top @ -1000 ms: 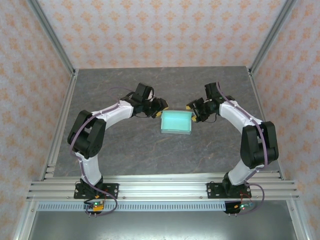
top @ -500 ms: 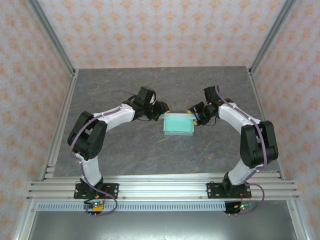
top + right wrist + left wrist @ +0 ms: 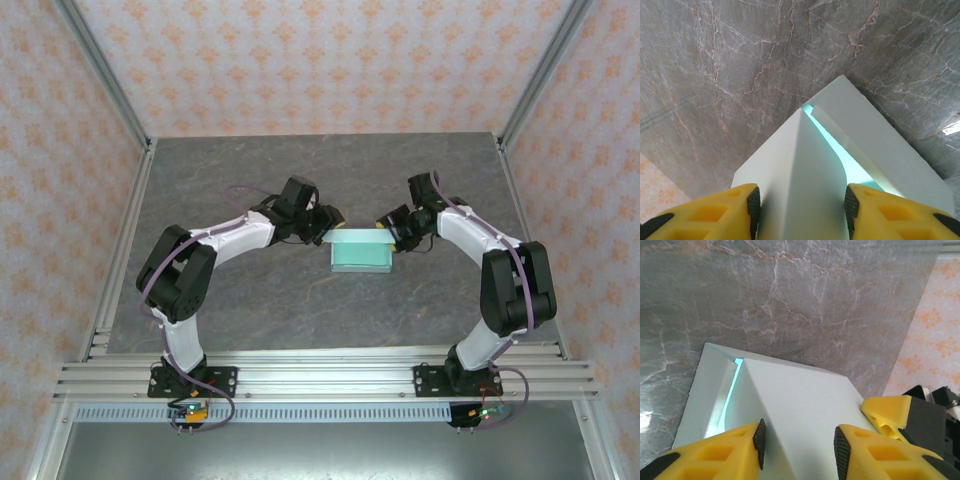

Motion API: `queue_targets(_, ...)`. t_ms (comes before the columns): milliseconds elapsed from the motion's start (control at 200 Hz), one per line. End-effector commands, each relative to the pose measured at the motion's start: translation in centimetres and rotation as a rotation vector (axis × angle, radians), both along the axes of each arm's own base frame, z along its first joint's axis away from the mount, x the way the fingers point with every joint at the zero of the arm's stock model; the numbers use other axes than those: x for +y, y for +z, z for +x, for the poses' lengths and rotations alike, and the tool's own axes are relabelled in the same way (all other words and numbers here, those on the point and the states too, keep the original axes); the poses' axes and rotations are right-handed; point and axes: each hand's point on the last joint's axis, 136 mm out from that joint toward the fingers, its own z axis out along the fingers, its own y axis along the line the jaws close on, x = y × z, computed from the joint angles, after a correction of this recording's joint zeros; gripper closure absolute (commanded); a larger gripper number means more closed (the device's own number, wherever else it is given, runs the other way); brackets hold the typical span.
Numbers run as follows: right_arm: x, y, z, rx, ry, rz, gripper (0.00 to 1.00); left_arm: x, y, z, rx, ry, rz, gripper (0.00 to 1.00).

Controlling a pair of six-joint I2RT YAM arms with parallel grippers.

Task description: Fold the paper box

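1. Paper box [image 3: 360, 252] lies flat near the middle of the table [image 3: 250, 300], a little toward 12 o'clock. Its top panel is not fully down: the box is wide open toward 6 o'clock, its mint inside in plain view.
2. The left gripper [image 3: 336, 222] stands at the 10 o'clock corner. Its jaws are about half open, astride a raised crease of the card, and the pads [image 3: 759, 440] seem to touch the card. I cannot tell if they really clamp it.
3. The right gripper [image 3: 383, 225] stands at the 2 o'clock corner in the same way, half open over the ridge. Again, I cannot tell if it has a hold.
4. In my judgement, you are at the closing step: the body looks formed and only the lid remains to be folded over and closed.
5. The next move asks you to bring both corners down together and evenly, so that the thin card does not buckle or slide toward 6 o'clock.
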Motion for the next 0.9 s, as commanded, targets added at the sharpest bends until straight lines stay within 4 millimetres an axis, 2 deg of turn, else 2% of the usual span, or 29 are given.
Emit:
queue_targets(0, 0.6, -0.2, -0.6, 0.009, 0.039, -0.004, 0.50, -2.7, 0.9, -2.1, -0.040, -0.108, 0.001, 0.59)
queue_targets(145, -0.1, -0.7, -1.4, 0.013, 0.064, -0.053, 0.49, -0.2, -2.3, -3.2, -0.081, -0.191, 0.221, 0.62)
queue_targets(275, -1.7, -1.0, -2.4, 0.027, 0.118, -0.158, 0.43, 1.7, -4.6, -4.1, -0.102, -0.234, 0.342, 0.63)
queue_targets(440, -3.6, -0.8, -3.5, 0.028, 0.194, -0.284, 0.37, 2.0, -6.1, -4.5, -0.117, -0.269, 0.367, 0.62)
queue_targets(606, -4.3, -0.7, -4.3, 0.009, 0.297, -0.350, 0.38, 1.9, -7.5, -4.7, -0.084, -0.297, 0.391, 0.62)
queue_targets(691, -3.5, -1.0, -4.5, -0.041, 0.402, -0.328, 0.40, 2.1, -7.6, -4.6, -0.076, -0.298, 0.407, 0.62)
queue_targets(751, -3.7, -1.8, -4.7, -0.039, 0.424, -0.340, 0.40, 1.9, -7.4, -4.6, -0.075, -0.304, 0.399, 0.63)
queue_targets(771, -3.5, -2.0, -4.7, -0.044, 0.431, -0.333, 0.40, 1.9, -8.4, -4.8, -0.051, -0.312, 0.403, 0.63)
queue_targets(896, -1.0, -2.8, -4.5, -0.109, 0.463, -0.188, 0.38, 2.3, -9.6, -5.0, -0.018, -0.348, 0.416, 0.65)
